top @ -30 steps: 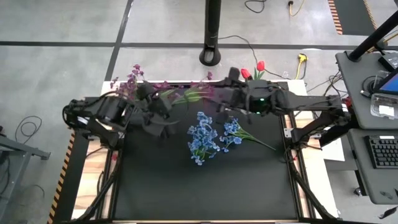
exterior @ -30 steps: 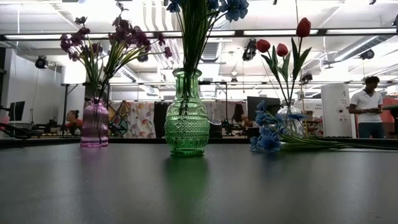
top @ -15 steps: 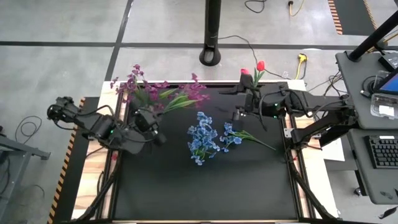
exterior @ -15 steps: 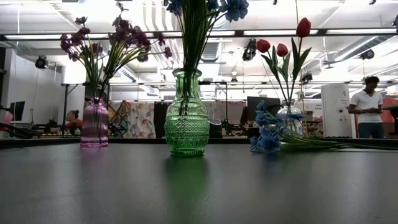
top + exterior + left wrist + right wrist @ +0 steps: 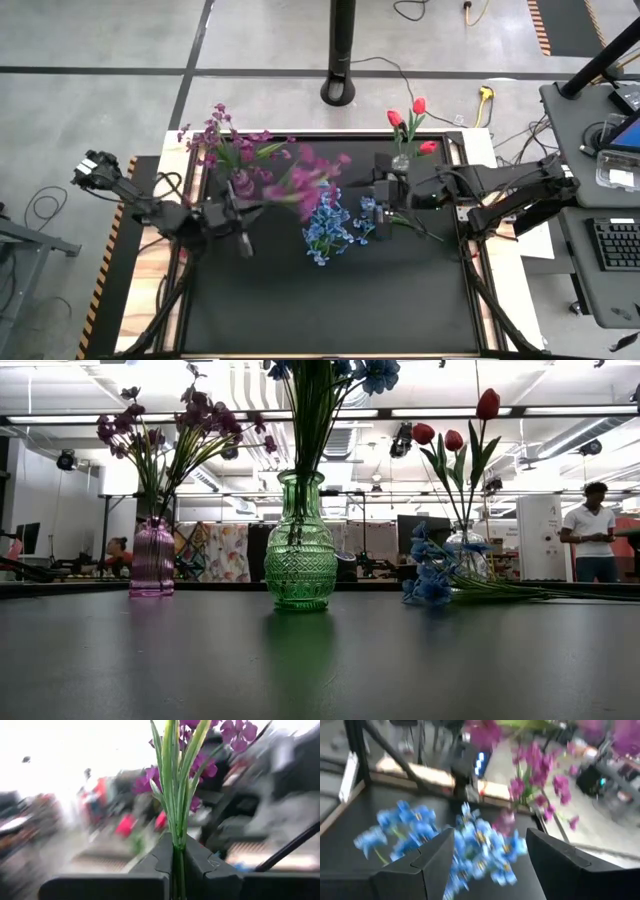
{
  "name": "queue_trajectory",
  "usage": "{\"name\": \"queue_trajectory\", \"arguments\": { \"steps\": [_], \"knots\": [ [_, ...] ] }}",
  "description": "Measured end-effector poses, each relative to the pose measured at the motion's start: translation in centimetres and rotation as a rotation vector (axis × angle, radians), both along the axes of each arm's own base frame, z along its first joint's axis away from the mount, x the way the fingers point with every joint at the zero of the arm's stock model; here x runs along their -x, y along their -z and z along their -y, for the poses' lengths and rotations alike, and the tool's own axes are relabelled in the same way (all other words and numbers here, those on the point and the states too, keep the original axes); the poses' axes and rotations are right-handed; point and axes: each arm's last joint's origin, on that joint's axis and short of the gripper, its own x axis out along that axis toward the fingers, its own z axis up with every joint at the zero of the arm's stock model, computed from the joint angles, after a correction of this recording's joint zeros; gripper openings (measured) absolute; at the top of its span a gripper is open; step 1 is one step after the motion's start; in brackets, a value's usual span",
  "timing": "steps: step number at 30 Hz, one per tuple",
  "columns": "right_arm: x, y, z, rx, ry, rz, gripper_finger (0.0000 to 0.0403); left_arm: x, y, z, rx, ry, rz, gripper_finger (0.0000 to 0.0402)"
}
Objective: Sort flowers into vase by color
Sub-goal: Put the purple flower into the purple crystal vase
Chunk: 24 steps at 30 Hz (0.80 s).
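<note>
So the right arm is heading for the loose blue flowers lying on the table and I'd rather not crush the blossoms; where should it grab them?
Take the blue flowers by the bare green stem that trails toward the right edge of the table. It lies flat and thin, clear of the blossoms, so the right gripper, jaws open, should probably come straight down from above, straddling it crosswise.

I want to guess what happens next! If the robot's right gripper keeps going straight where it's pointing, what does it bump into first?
Probably the blue flowers. The open right gripper points right at them; depth is unclear.
</note>
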Motion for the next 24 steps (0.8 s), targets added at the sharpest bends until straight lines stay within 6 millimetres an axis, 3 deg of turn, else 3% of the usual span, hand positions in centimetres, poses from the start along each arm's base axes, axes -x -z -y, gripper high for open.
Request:
{"name": "queue_trajectory", "arguments": {
  "steps": [3,7,14,24],
  "knots": [
    [-0.2,0.6,-0.8,-0.018,-0.027,0.127,0.0237,0.4,0.8,0.0,-0.039,0.129,0.133,0.0],
    [-1.4,2.2,-1.4,-0.01,-0.059,0.298,0.0237,0.0,2.1,0.1,-0.077,0.167,0.172,0.0],
    [-3.9,4.8,-2.1,-0.032,-0.102,0.522,0.0235,-2.4,3.7,0.4,-0.096,0.181,0.21,0.0],
    [-6.5,5.6,-2.8,-0.041,-0.166,0.534,0.0235,-6.5,6.0,0.0,-0.106,0.118,0.247,0.0]
  ]
}}
